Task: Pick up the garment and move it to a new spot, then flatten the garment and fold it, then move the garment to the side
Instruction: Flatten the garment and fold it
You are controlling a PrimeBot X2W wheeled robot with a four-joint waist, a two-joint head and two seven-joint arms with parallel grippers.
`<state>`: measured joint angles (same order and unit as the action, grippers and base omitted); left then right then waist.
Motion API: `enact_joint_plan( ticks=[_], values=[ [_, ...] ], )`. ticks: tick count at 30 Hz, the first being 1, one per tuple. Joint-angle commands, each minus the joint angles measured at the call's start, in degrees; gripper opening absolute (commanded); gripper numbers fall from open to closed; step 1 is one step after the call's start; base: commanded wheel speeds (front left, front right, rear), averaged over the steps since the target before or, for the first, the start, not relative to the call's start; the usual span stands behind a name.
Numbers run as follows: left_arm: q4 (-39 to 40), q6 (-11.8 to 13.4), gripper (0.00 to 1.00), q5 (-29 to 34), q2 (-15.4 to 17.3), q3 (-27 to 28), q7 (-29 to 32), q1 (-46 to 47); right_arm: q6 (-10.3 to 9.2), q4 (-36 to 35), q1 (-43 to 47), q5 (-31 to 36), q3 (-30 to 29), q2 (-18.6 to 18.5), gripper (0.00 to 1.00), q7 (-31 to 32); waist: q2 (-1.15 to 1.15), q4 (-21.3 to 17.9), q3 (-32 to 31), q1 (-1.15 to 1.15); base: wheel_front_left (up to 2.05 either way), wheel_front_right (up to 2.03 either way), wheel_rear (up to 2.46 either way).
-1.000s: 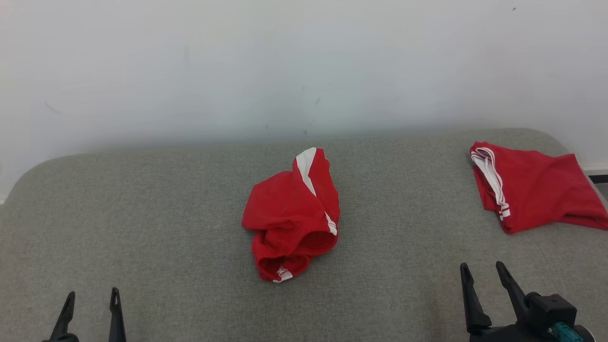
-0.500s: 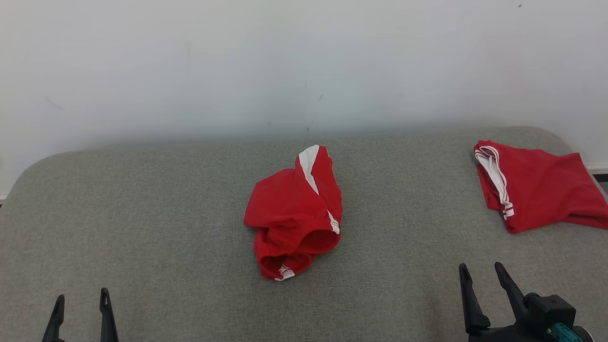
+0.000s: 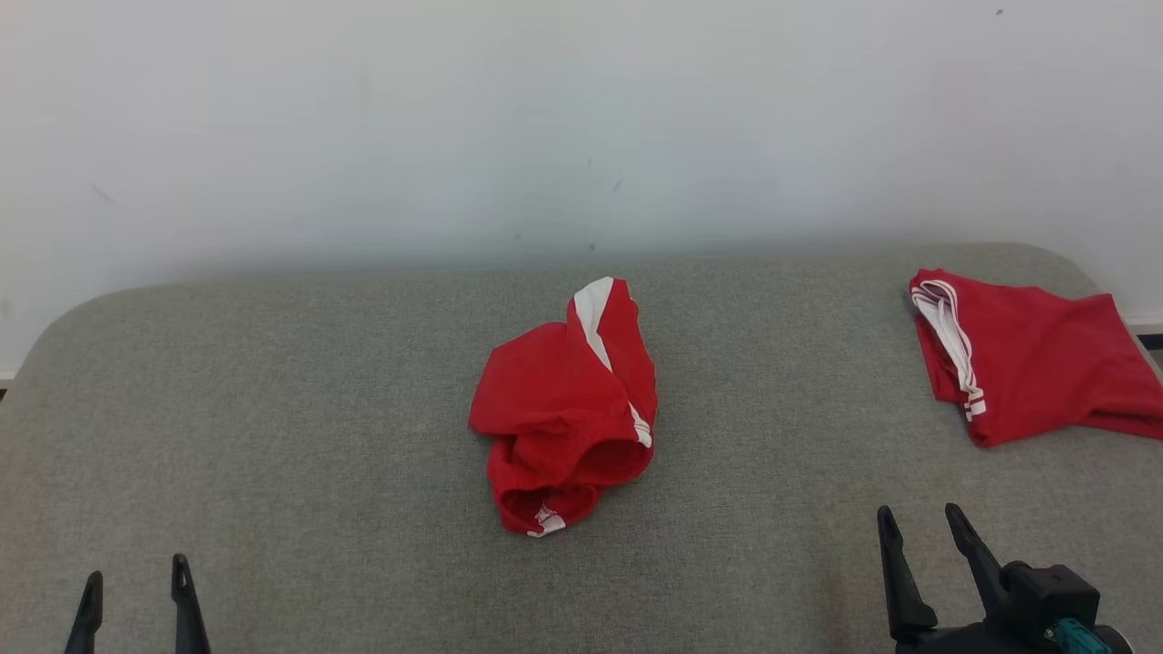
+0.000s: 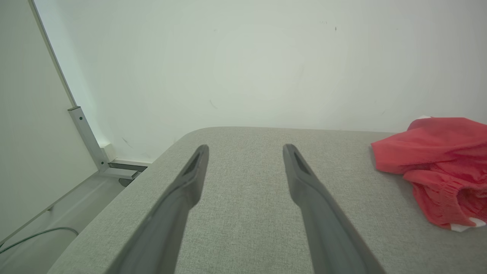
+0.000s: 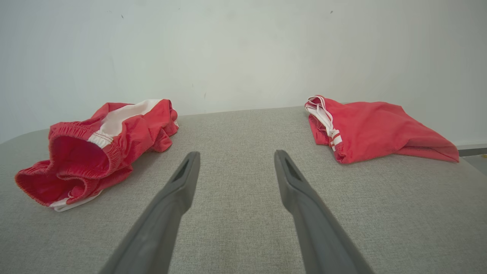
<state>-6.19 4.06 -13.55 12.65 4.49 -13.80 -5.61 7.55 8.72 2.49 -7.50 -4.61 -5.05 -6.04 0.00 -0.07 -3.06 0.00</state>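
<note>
My left gripper [image 3: 136, 570] has drawn back toward me and swung outward, so it now sits farther from the crumpled red garment [image 3: 563, 409] than before.

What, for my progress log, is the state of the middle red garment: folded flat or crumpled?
Crumpled. The middle red garment lies bunched on the grey cushion, its elastic waistband gaping open, neither flattened nor folded.

The left gripper [image 3: 134, 581] is made up of two long, slim black fingers [image 3: 188, 609] that taper to pointed tips. The right gripper [image 3: 918, 522] is built alike, and its fingers are set into a black, blocky matte housing [image 3: 1049, 589], on which a small teal connector [image 3: 1070, 633] is fitted. In the wrist views the fingers are seen as dark grey and smooth, each with a narrow recessed slot [image 4: 191, 166] cut into the inner face near the tip.
</note>
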Motion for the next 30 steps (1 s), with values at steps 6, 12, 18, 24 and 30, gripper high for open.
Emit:
enact_joint_plan(
  ticks=[6,12,18,24,30],
  values=[
    [-0.3,0.3,1.0,-0.3,0.1,-0.1,-0.5,-0.4,-0.15,0.2,-0.1,-0.4,0.0,-0.1,1.0,0.0,0.0,-0.1,0.2,0.0,0.0,0.0,0.0],
    [-0.3,0.4,1.0,-0.5,0.1,-0.3,-0.6,-0.5,-0.15,0.1,0.0,-0.3,-0.1,0.0,1.0,0.1,0.0,-0.1,0.2,0.0,0.0,0.0,0.0],
    [-0.1,0.9,1.0,-0.7,0.1,-0.5,-0.7,-0.7,-0.15,0.0,0.1,-0.2,-0.1,0.1,1.0,0.2,0.0,-0.2,0.2,0.0,0.0,0.0,0.0],
    [-0.2,0.9,1.0,-0.9,0.2,-0.6,-0.8,-0.7,-0.15,-0.1,0.2,-0.2,-0.2,0.1,1.0,0.3,0.0,-0.1,0.2,0.0,0.0,0.0,0.0],
    [-0.4,1.1,1.0,-1.1,0.4,-0.8,-0.8,-0.7,-0.16,-0.1,0.3,-0.2,-0.2,0.2,1.0,0.3,0.0,-0.1,0.1,0.0,0.0,0.0,0.0]
  ],
)
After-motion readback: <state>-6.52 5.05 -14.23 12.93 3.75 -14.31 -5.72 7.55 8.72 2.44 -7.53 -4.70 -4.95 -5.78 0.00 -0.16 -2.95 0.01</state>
